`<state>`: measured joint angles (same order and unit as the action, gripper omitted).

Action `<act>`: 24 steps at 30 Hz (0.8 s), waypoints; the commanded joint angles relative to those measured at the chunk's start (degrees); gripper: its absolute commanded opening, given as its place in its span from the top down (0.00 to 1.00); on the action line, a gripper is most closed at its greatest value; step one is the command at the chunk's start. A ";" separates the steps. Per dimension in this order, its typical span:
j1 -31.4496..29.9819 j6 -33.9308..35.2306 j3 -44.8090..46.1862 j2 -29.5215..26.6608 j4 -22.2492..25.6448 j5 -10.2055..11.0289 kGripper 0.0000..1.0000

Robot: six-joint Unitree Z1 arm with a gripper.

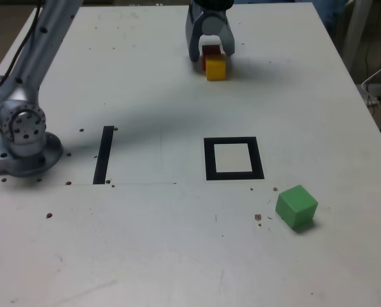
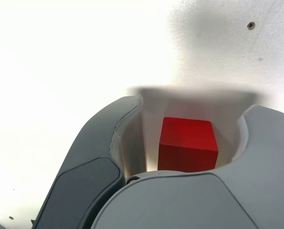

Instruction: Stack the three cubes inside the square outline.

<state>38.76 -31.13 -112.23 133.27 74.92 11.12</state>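
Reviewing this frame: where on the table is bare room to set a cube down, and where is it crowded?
Free: the white inside of the square outline, and the stretch between it and the black strip. Crowded: the far edge, where the tool straddles the red cube beside the yellow cube. The green cube sits near the outline's corner.

I see red cube (image 1: 210,51) touching yellow cube (image 1: 216,68) at far side; green cube (image 1: 297,207) tilted, near empty square outline (image 1: 234,158).
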 commanded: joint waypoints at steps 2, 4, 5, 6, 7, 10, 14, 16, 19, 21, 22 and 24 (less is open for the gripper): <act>0.19 0.14 0.18 0.16 -0.34 -0.30 0.49; 0.25 0.17 0.24 0.16 -0.39 -0.49 0.51; 0.26 0.18 0.25 0.16 -0.43 -0.56 0.52; 0.26 0.19 0.27 0.15 -0.46 -0.62 0.54; 0.26 0.19 0.29 0.14 -0.50 -0.67 0.55; 0.26 0.18 0.39 0.12 -0.66 -0.91 0.60; 0.26 0.02 0.61 0.13 -1.00 -1.51 0.63; 0.26 -0.09 0.62 0.08 -1.23 -1.80 0.64; 0.26 -0.54 0.24 -0.03 -1.60 -2.06 0.68; 0.26 -0.83 -0.07 -0.19 -1.70 -2.02 0.68; 0.26 -0.97 -0.23 -0.30 -1.70 -1.98 0.68; 0.26 -1.16 -0.60 -0.68 -1.55 -1.93 0.68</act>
<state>38.97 -32.14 -112.45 133.16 73.27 9.09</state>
